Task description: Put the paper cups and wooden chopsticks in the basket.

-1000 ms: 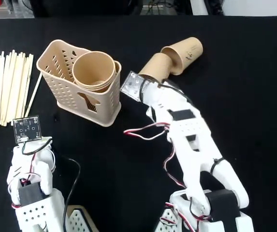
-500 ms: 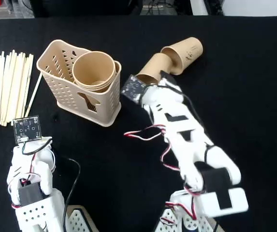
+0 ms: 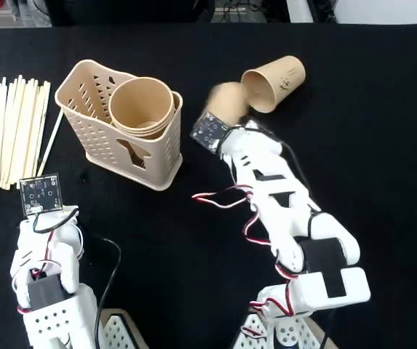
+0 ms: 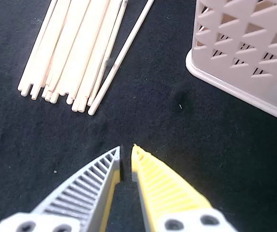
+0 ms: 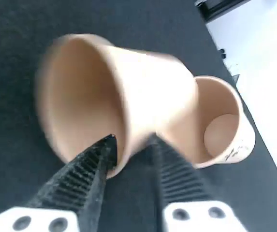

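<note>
- Black table (image 3: 383, 182), matte, both arm bases at its near edge.
- Left of centre: beige plastic basket (image 3: 95, 138), upright, walls pierced with triangular cut-outs.
- Inside it, stacked paper cups (image 3: 141, 107), tan, mouths up, rims above the basket's edge.
- Further left, pale wooden chopsticks (image 3: 15, 131) flat on the table in a loose parallel bundle, near the basket; one stray stick (image 3: 52, 142) angled apart from the bundle, its far end just beside the basket wall.
- Right of the basket, right gripper (image 5: 131, 142) clenched on the rim of a tan paper cup (image 5: 94, 92) lying on its side: one finger inside the mouth, the other outside against the wall.
- Behind it, second cup (image 3: 275, 81), also on its side, dark marking on its wall, mouth at the held cup's base; touching or nested, cannot tell.
- Low over bare table between chopstick ends and basket corner, left gripper (image 4: 126, 149), jaws drawn together, nothing held.
</note>
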{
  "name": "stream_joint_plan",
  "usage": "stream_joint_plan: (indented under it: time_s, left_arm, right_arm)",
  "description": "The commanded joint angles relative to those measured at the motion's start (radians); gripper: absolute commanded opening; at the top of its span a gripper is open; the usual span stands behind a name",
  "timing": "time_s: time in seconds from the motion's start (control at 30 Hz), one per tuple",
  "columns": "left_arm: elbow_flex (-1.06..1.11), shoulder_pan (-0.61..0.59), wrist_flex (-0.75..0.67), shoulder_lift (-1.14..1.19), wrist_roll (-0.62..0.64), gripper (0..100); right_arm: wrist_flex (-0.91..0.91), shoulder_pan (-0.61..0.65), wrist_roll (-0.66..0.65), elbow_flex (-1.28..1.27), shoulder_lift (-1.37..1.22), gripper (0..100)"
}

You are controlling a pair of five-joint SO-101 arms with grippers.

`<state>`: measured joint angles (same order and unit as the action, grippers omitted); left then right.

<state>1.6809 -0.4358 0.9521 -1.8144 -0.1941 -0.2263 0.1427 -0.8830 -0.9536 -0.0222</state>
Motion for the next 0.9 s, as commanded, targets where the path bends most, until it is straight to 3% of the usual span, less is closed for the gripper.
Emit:
stream_joint_plan:
  time_s: [0.0,0.17,0.37,0.63,0.87]
  left_arm:
    - [0.018,-0.007,0.006,-0.009,0.003,5]
    - [0.018,-0.007,0.006,-0.009,0.003,5]
    - [0.018,-0.007,0.006,-0.009,0.003,5]
    - [0.018,-0.007,0.006,-0.009,0.003,5]
    - [0.018,-0.007,0.006,-0.009,0.003,5]
  right_arm:
    - [-0.008,-0.026,0.060,0.033,0.016,1.7]
    - [0.040,-0.058,0.094,-0.005,0.117,1.1]
    - [0.232,-0.063,0.095,-0.065,0.367,1.1]
    - [0.888,-0.077,0.210,0.143,0.751,1.1]
    - [1.396,-0.075,0.304,0.526,0.829,1.1]
